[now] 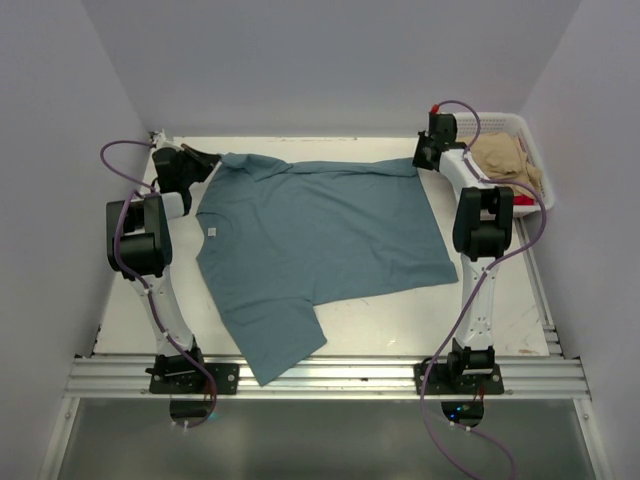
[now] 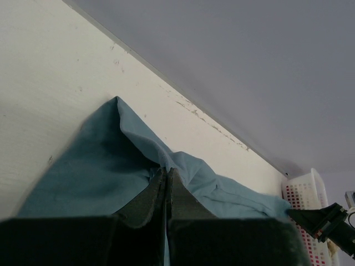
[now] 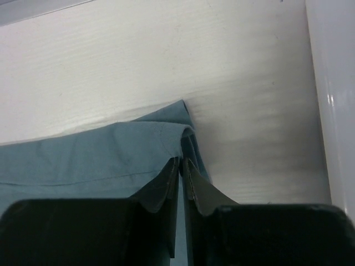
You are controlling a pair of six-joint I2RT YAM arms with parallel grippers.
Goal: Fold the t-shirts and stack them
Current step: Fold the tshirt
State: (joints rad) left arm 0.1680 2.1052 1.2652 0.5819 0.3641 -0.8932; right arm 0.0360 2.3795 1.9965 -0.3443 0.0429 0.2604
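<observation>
The left gripper (image 1: 207,158) pinches the far-left corner of the teal t-shirt (image 1: 320,240). The right gripper (image 1: 421,161) clamps its far-right corner.

There is one blue-green t-shirt (image 1: 330,240) on the one tabletop (image 1: 520,300). One white basket (image 1: 515,122) stands far right, holding one tan bundle of cloth (image 1: 505,158); its garment count cannot be told. There are two grippers: left gripper (image 1: 205,158) and right gripper (image 1: 425,155).

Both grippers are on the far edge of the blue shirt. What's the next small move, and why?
The left gripper and right gripper are each shut on a far corner of the t-shirt, which lies spread flat, unfolded. So probably lift both together slightly and start drawing that edge toward the near side.
</observation>
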